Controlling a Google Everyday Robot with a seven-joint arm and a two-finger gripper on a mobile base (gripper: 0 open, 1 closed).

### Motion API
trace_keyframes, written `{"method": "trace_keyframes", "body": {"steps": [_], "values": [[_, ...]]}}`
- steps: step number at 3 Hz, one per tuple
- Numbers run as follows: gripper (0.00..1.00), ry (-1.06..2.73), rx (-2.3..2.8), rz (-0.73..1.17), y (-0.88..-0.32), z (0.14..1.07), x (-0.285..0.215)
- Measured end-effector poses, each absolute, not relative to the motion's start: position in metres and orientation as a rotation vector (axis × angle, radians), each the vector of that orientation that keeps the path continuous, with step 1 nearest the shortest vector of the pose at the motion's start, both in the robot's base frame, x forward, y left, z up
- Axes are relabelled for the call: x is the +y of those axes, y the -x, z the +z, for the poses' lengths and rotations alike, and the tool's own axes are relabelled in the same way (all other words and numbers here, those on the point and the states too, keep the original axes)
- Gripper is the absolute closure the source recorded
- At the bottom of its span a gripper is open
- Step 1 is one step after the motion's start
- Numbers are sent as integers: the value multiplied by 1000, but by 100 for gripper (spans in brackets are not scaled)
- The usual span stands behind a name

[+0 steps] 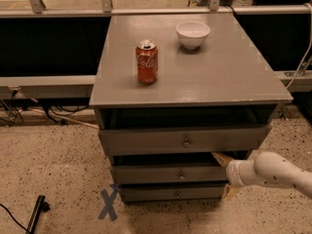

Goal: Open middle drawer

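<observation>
The grey cabinet has three stacked drawers. The middle drawer (161, 174) has a medium-height plain front with a small round knob (181, 175) at its centre, and it looks nearly closed. My gripper (225, 175) is at the right end of that front, well right of the knob. It is open, with one tan finger (222, 158) above the front's top edge and the other (229, 193) below it. My white arm (278, 172) reaches in from the right.
The top drawer (185, 140) stands slightly out above, and the slimmest drawer (173, 194) sits below. On the cabinet top (234, 77) stand a red soda can (146, 62) and a white bowl (193, 34). A blue X (108, 204) and a black tool (36, 212) lie on the floor at left.
</observation>
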State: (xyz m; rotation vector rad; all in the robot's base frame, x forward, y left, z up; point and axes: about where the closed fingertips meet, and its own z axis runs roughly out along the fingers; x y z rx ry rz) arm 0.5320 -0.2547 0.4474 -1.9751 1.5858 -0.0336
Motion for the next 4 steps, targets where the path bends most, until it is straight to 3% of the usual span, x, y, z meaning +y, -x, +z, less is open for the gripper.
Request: {"method": "trace_keyframes", "body": {"steps": [1, 2, 4], "values": [[0, 1984, 1629, -41, -561, 432, -278], [15, 1988, 1674, -37, -576, 415, -294], [59, 1962, 1749, -30, -559, 394, -314]]}}
